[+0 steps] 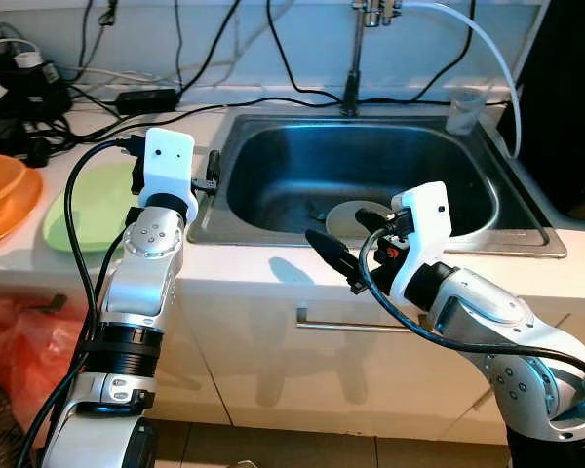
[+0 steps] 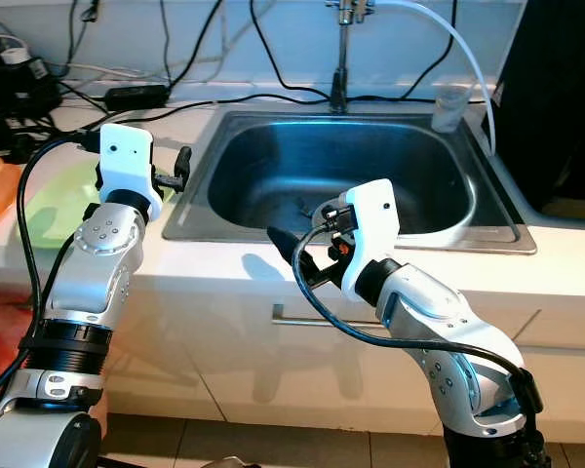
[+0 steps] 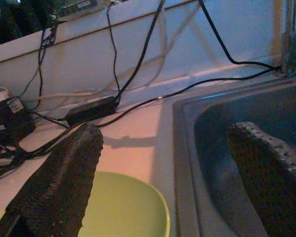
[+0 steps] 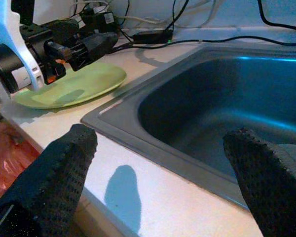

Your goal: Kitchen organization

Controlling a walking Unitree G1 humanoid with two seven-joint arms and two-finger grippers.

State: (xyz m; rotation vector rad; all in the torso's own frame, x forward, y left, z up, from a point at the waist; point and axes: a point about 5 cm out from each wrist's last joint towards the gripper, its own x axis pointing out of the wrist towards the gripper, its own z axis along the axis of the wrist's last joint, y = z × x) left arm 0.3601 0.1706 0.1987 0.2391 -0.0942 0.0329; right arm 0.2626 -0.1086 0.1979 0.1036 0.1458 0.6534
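A light green plate (image 1: 88, 207) lies on the white counter just left of the steel sink (image 1: 273, 166). A round white dish (image 1: 354, 218) rests on the sink bottom. My left gripper (image 1: 211, 177) hovers over the sink's left rim beside the green plate (image 3: 123, 207), open, nothing between its fingers (image 3: 64, 182). My right gripper (image 1: 333, 259) is held above the counter's front edge before the sink, pointing left toward the plate (image 4: 74, 84), open and empty too.
An orange bowl (image 1: 0, 195) sits at the far left. Black cables and a power adapter (image 1: 146, 97) run along the back of the counter. A faucet (image 1: 354, 58) and a clear cup (image 1: 465, 109) stand behind the sink. A red bag (image 1: 19, 341) hangs below the counter.
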